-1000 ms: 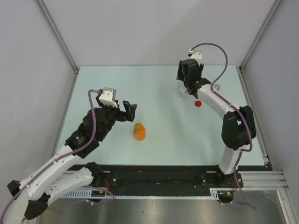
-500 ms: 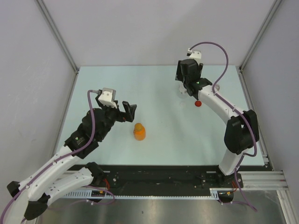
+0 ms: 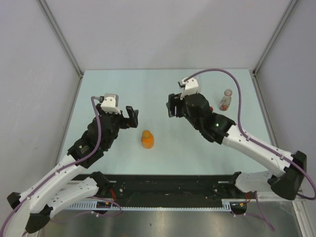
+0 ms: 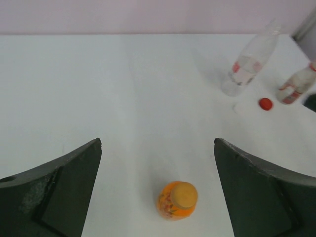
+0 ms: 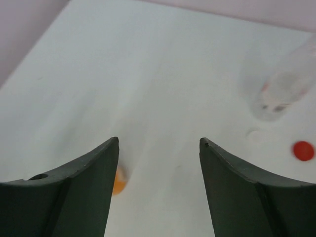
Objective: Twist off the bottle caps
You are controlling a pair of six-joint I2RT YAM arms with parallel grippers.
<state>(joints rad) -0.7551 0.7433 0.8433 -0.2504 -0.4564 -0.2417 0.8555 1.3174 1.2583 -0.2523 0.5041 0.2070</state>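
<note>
Red cap [image 4: 265,103] off, lying on desk [image 4: 148,74] at right. Orange cap [image 4: 184,194] not yet unscrewed. Left pincer [image 4: 157,141], right pincer [image 5: 158,140] released, empty.

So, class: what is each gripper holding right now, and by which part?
Nothing. The left gripper and right gripper are both open and empty.

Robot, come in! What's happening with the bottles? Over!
Left gripper open, right gripper open, both empty. Orange bottle capped, upright. Red cap off, lying loose. Nothing blocking.
</note>
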